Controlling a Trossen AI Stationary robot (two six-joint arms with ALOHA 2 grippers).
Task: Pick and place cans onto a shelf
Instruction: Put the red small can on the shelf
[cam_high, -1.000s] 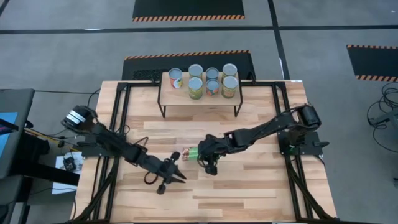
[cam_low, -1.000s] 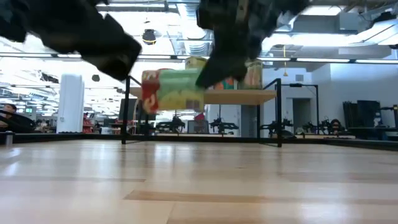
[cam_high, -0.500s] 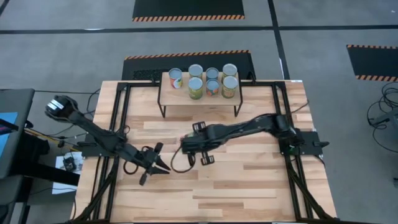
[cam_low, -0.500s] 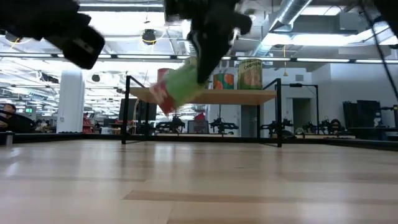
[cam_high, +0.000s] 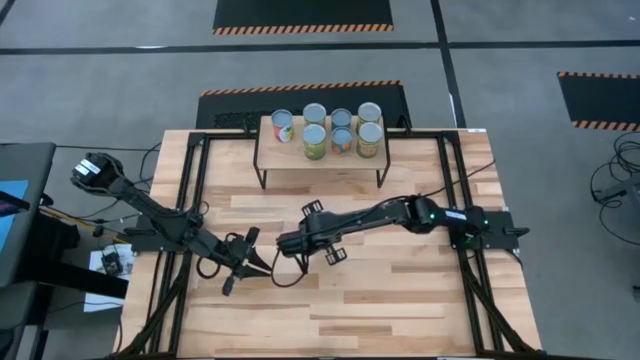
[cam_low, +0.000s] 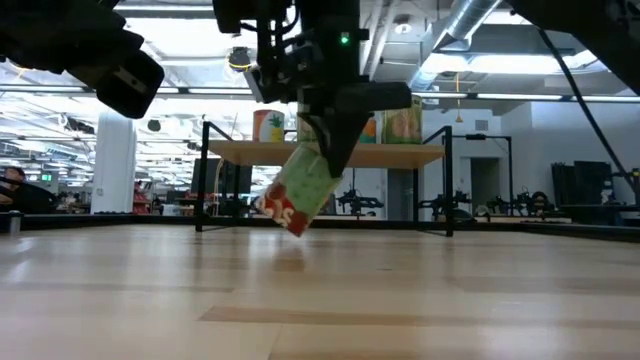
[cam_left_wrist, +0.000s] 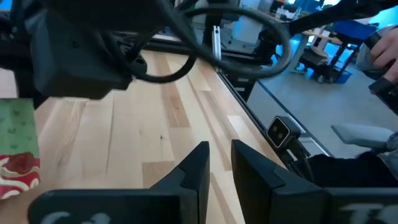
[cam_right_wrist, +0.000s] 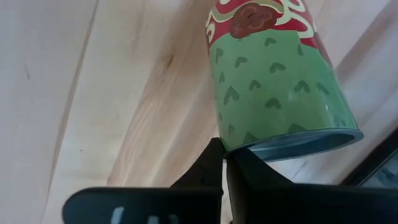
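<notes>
My right gripper (cam_high: 291, 243) reaches out over the middle of the table and is shut on a can with a green and red label (cam_low: 300, 195). The can hangs tilted below the gripper (cam_low: 327, 150). The can also shows in the right wrist view (cam_right_wrist: 273, 81) and in the left wrist view (cam_left_wrist: 15, 149). My left gripper (cam_high: 260, 265) is shut and empty (cam_left_wrist: 221, 155), just to the left of the can and nearer the table's near edge. The shelf (cam_high: 320, 158) stands at the far edge of the table, with several cans (cam_high: 342, 130) upright on its plank. My right gripper pinches the rim of the can's silvery end (cam_right_wrist: 249, 144) between its two fingertips. The fingers come from above, slanting down. The can hangs below them, tilted, with its red end lowest and toward the table's left, clear of the table.
Black frame rails (cam_high: 195, 200) run along the table's left and right sides. Bare wooden tabletop (cam_high: 400, 300) lies in front of the shelf and toward the near edge. A person shows beyond the table's edge in the left wrist view (cam_left_wrist: 379, 56).
My right gripper has gone a little toward the shelf with the can. The can lay level a second ago and has tipped, so its red end now hangs lowest. My left gripper has drawn back toward the table's left edge.
</notes>
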